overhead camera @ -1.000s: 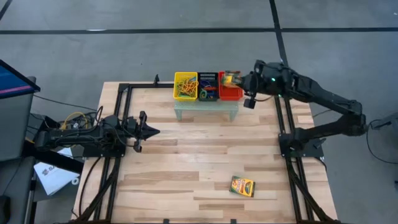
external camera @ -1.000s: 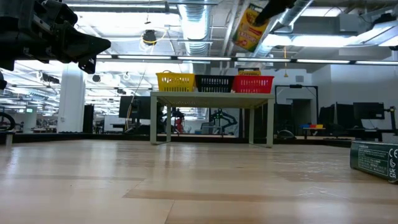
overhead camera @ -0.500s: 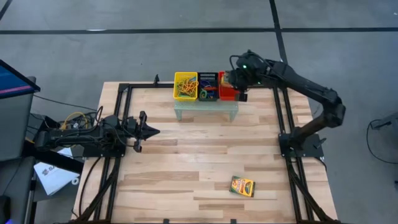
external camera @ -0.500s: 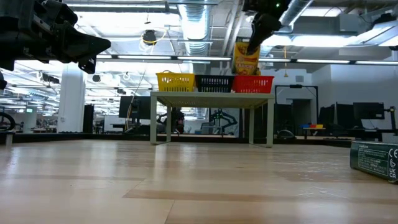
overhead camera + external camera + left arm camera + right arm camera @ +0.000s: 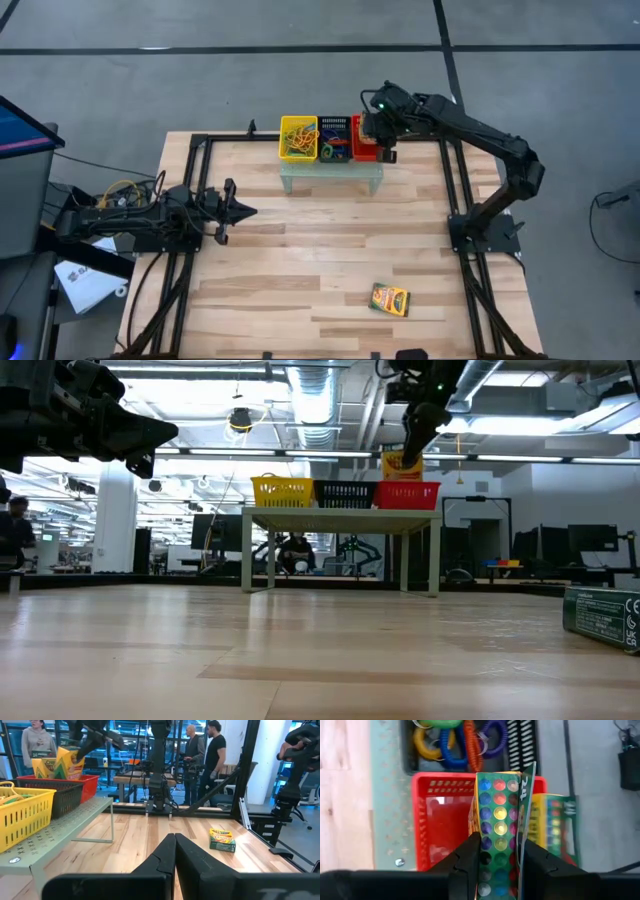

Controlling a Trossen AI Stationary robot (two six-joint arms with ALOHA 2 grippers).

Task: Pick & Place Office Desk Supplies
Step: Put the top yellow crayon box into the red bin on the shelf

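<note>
My right gripper is at the far right, above the red basket, shut on a yellow-and-green crayon box. In the low view this box reaches down to the red basket's rim. A second crayon box stands inside that basket. A third crayon box lies flat on the table's near right. Coloured rubber bands fill the yellow basket, and coloured coil key rings lie in the black basket. At the table's left my left gripper waits, shut and holding nothing. My right gripper pinches the crayon box near its upper end between its two fingers, one on each opposite side. The fingers come from above, slanting down. The box hangs nearly upright below them, with its lower end at the red basket's opening.
The three baskets stand in a row on a small pale green stand at the table's far middle. Dark frame rails run along both sides of the table. Bare wood lies across the middle. People stand in the room beyond.
My right gripper has moved toward the table's left edge and down, to above the red basket, and has tipped more steeply downward. The crayon box has gone with it, from tilted and high to nearly upright with its lower end at the basket's rim.
</note>
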